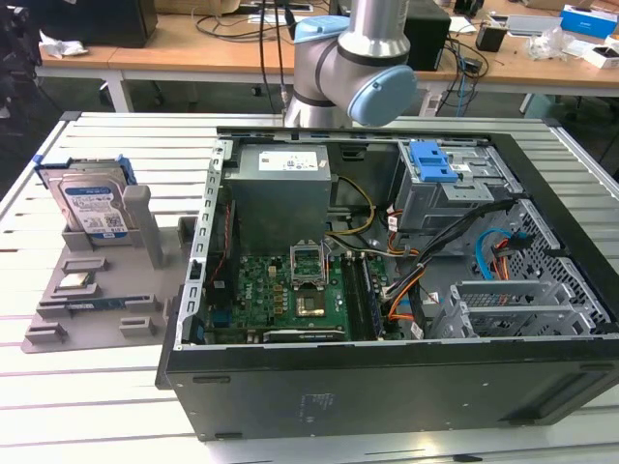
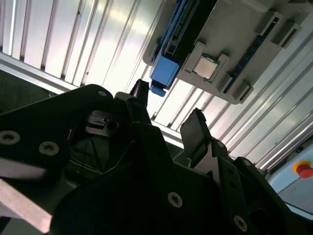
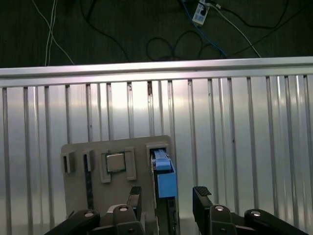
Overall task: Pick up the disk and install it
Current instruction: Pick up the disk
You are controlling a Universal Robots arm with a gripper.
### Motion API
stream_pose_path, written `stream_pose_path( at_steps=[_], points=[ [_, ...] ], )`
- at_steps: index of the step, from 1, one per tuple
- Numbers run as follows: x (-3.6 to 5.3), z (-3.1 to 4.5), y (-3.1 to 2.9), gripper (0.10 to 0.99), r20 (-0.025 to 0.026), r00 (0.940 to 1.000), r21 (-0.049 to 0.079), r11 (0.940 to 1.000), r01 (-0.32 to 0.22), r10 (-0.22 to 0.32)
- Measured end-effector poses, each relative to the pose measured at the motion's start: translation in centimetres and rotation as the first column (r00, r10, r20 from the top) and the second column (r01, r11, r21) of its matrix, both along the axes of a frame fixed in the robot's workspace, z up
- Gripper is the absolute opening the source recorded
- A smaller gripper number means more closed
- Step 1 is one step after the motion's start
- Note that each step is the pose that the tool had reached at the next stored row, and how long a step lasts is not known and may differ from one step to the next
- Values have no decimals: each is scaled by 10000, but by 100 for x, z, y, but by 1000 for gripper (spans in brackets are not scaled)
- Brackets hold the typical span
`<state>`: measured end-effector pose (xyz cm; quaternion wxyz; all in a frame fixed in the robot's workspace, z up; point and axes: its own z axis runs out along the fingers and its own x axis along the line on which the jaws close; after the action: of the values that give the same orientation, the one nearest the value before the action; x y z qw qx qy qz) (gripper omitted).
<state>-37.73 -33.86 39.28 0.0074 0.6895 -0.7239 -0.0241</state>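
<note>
The disk [image 1: 90, 206], silver-grey with a white-and-blue label and a blue bracket, stands upright in a grey holder [image 1: 102, 324] at the exterior view's left. Both wrist views look down on its blue edge [image 3: 165, 182] [image 2: 164, 69]. My gripper [image 3: 167, 198] [image 2: 168, 115] hangs open above the disk. In the first wrist view its two black fingertips [image 3: 135, 195] sit either side of the blue edge, well apart from it and holding nothing. The arm [image 1: 356, 58] rises behind the open computer case [image 1: 387, 387].
Inside the case, a grey drive cage with a blue latch [image 1: 432, 162] sits at the back right, beside cables and a motherboard [image 1: 290, 290]. The holder also carries a chip [image 3: 116, 162] and a memory stick [image 1: 97, 303]. The slatted metal table's edge [image 3: 156, 68] borders a floor with cables.
</note>
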Motion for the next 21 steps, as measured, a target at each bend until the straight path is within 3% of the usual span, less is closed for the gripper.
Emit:
stream_pose_path(
  at_steps=[5, 15, 17, 20, 21],
  points=[
    [1, -88, 1, 541, -3, 10000, -7, 10000, -48, 48],
    [22, -174, 1, 541, -2, 10000, -13, 10000, -94, 94],
    [33, -213, 1, 541, -4, 9999, -17, 9999, -112, 112],
    [55, -367, 1, 541, -4, 9999, -33, 9999, -147, 147],
    [56, -387, 1, 541, -3, 9999, -33, 9999, -152, 152]
  ],
)
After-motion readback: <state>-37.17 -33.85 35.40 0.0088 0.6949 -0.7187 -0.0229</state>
